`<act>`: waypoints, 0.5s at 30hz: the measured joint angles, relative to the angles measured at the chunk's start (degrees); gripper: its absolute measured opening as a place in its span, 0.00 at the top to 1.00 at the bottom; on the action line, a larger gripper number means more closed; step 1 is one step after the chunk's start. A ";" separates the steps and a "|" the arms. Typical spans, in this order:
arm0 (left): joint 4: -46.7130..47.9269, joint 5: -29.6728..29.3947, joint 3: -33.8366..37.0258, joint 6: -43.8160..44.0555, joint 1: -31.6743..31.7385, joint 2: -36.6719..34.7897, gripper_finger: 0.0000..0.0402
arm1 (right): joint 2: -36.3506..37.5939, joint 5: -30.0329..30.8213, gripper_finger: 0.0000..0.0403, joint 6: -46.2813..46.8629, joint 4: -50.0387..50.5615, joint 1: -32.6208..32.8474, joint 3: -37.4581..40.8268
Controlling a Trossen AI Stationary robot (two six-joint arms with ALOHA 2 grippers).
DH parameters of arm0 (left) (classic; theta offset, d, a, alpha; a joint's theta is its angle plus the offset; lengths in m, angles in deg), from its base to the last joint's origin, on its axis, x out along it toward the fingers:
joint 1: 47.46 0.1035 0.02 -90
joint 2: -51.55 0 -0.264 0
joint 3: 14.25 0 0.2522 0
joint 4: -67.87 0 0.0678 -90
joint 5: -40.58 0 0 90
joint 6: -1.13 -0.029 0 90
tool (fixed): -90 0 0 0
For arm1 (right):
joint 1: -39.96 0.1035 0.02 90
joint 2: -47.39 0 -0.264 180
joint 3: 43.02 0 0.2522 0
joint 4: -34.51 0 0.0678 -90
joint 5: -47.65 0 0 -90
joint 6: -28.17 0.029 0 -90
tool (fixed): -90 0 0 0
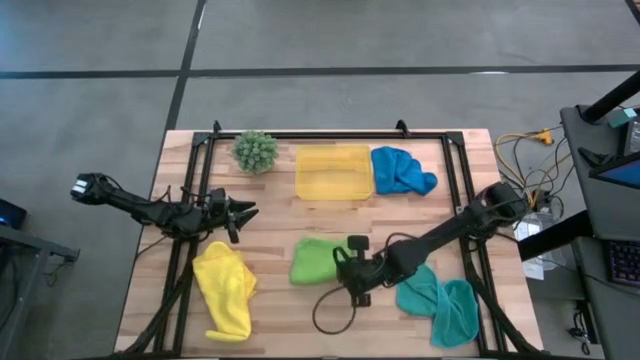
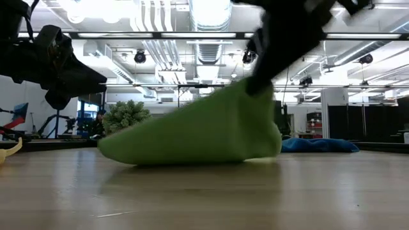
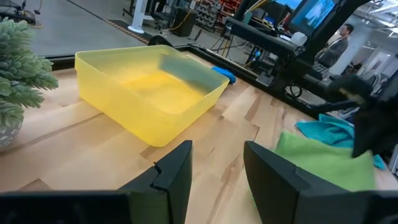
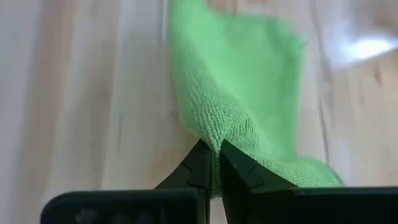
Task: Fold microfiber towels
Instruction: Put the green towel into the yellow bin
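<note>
one pinch only — right gripper [image 4: 211, 163] clamped on the lime green towel [image 1: 318, 260] edge; fuzzy cloth could slip out mid-fold. left gripper [image 3: 217, 167] hangs apart, empty.

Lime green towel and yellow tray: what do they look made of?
The lime green towel, pinched at one corner by the right gripper, looks like soft microfiber: fine looped nap, limp drape as the corner lifts. The yellow tray looks like rigid translucent plastic: smooth, slightly glossy walls that light passes through, though I can't be sure. The table looks like pale wood planks.
</note>
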 joint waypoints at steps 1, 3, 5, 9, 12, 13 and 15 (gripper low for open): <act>-0.03 -0.01 0.00 0.00 0.00 -0.05 0.67 | 0.35 -0.64 0.97 0.00 0.48 -0.48 -1.00; -1.14 -0.02 0.00 1.20 0.00 -0.26 0.67 | 1.03 -1.83 0.97 0.00 2.08 -1.41 -2.87; -3.90 -0.04 0.00 5.05 0.00 -0.42 0.67 | 1.18 -2.80 0.97 -0.14 3.73 -2.50 -4.79; -12.57 -0.56 0.00 9.32 0.11 -0.56 0.67 | 1.23 -5.43 0.97 -0.20 6.10 -4.92 -7.71; -20.71 -0.58 -0.15 12.00 0.11 -0.59 0.67 | 1.27 -8.85 0.97 0.37 6.91 -6.99 -9.26; -22.48 -0.58 -0.21 12.27 0.10 -0.59 0.67 | 1.27 -9.64 0.97 0.81 7.19 -7.56 -9.71; -25.89 -0.62 -0.29 12.28 0.11 -0.52 0.67 | 1.27 -10.00 0.97 1.11 7.70 -8.45 -10.43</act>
